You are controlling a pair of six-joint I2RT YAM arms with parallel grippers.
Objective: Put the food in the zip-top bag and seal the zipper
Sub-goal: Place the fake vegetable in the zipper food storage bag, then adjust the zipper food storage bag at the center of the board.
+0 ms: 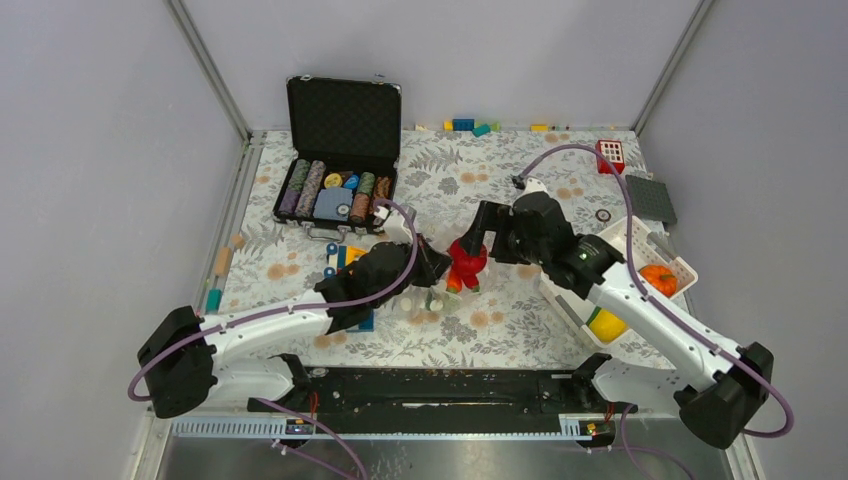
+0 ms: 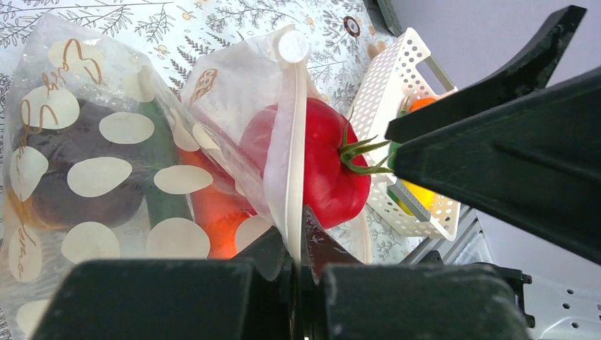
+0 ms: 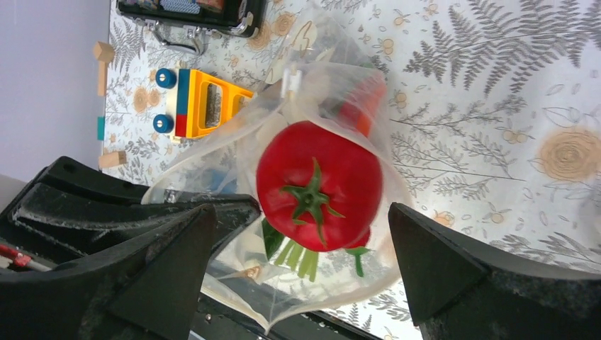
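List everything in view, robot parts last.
tomato: one, red, in the bag's mouth
zip-top bag: one, clear with cream dots, table centre
basket: one, white, right side
pumpkin: one, orange, in the basket
yellow piece: one, yellow, in the basket
poker chip case: one, black, open, rear left
wheeled toy: one, yellow and blue, beside the bag
loose blocks: several, mixed colours, along the rear wall
left hand: one, black, shut on the bag's rim
right hand: one, black, open around the tomato

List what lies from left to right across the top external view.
teal toy block → open black case of poker chips → left gripper, shut on clear polka-dotted zip-top bag → red plastic toy tomato → white slotted plastic basket
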